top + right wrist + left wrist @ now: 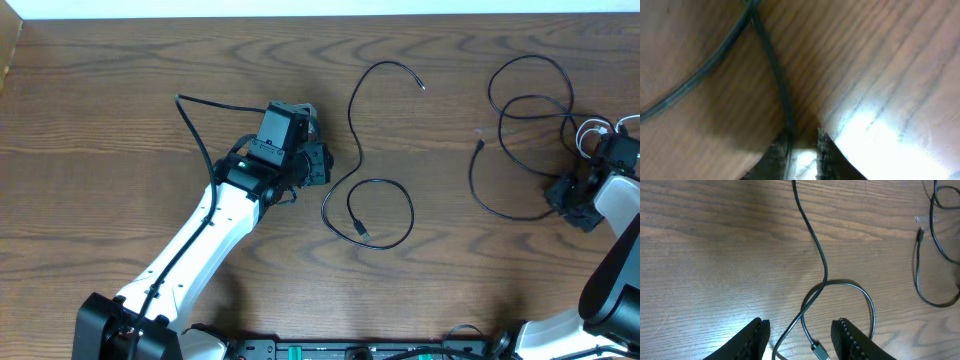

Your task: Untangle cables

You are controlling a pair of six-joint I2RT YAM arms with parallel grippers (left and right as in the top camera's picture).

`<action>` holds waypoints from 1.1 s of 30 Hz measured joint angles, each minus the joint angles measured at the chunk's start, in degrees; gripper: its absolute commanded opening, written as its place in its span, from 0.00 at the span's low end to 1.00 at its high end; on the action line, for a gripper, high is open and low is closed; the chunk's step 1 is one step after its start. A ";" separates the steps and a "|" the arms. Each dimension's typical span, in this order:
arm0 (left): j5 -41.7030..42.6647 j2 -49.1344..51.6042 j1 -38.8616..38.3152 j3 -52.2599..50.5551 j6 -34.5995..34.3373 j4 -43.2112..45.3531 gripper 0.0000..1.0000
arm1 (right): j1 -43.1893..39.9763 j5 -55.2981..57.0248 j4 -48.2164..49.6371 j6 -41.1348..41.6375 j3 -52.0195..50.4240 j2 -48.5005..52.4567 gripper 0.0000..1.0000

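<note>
**Left gripper partly open over middle cable, right gripper pinching right cable**

Overhead: the left arm reaches diagonally from the near-left corner toward the counter centre. The left gripper is beside the middle black cable. The right arm is folded at the right edge, with the right gripper on the right black cable. The white cable is nearby.

Left wrist: the fingers are partly open, with cable on the wood between them.

Right wrist: blurred; the fingers are nearly together, pinching the cable.

Dark wood-grain table, small clear scrap
</note>
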 measured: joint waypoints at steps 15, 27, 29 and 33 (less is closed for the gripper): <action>0.00 0.00 0.00 0.00 -0.02 -0.02 0.45 | -10.88 0.07 -4.04 0.44 17.03 -1.62 0.01; 0.00 0.00 0.00 0.00 0.00 -0.02 0.46 | -9.16 -16.87 -10.69 -10.10 25.88 -5.95 0.45; -0.13 0.00 0.00 0.00 0.02 -0.15 0.46 | -5.79 -20.24 -12.81 -12.57 25.88 -5.95 0.49; -2.51 0.00 0.17 0.00 0.02 -2.40 0.46 | 3.85 -24.46 -17.66 -17.92 25.81 -5.95 0.58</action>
